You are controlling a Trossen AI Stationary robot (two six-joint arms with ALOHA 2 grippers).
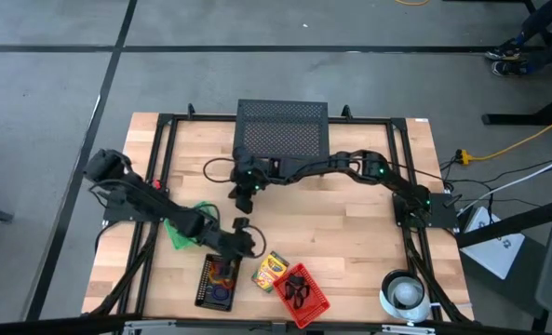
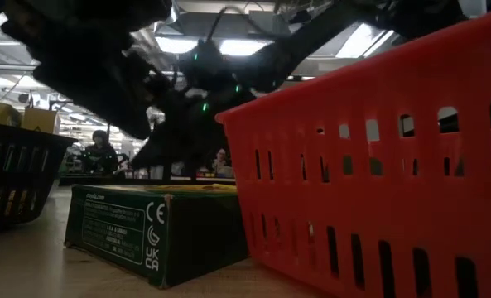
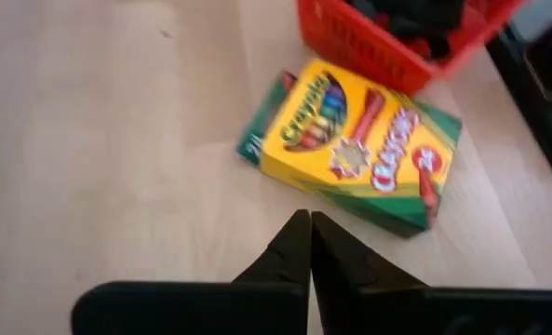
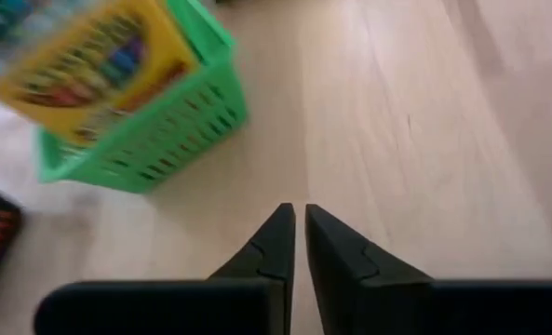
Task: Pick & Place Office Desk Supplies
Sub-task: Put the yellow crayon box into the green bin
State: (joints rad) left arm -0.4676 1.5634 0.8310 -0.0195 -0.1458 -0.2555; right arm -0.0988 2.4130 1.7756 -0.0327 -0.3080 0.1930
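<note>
1. Table point(image 1: 350, 233): pale wood top carrying all items and both arms.
2. Black mesh stand point(image 1: 281, 130): at the table's far edge, just behind the right pincer.
3. Red basket point(image 1: 315, 300): at the near edge, beyond the left pincer's tips; holds black scissors point(image 1: 297, 288). In the low view its slotted red wall point(image 2: 377, 165) fills the right side.
4. Black tray point(image 1: 216, 281): just on the near side of the left pincer, with coloured rings point(image 1: 222, 273) inside.
5. Green basket point(image 4: 164, 121): in the right wrist view it lies ahead and to one side of the right pincer, with a yellow crayon box point(image 4: 89, 56) in it. From above, the green basket point(image 1: 179, 233) sits beside the left forearm.
6. White round roll point(image 1: 406, 292): near corner, well apart from both pincers.
7. Crayon box point(image 3: 350, 144): yellow and green, lying flat on the table just ahead of the left pincer, touching neither finger; beside the red basket. Also seen from above point(image 1: 270, 270) and at table height point(image 2: 158, 228).
8. Left pincer point(image 3: 310, 228): fingers pressed together, holding nothing, low over bare wood.
9. Right pincer point(image 4: 299, 219): fingers nearly together, holding nothing, over bare wood in front of the mesh stand.
</note>
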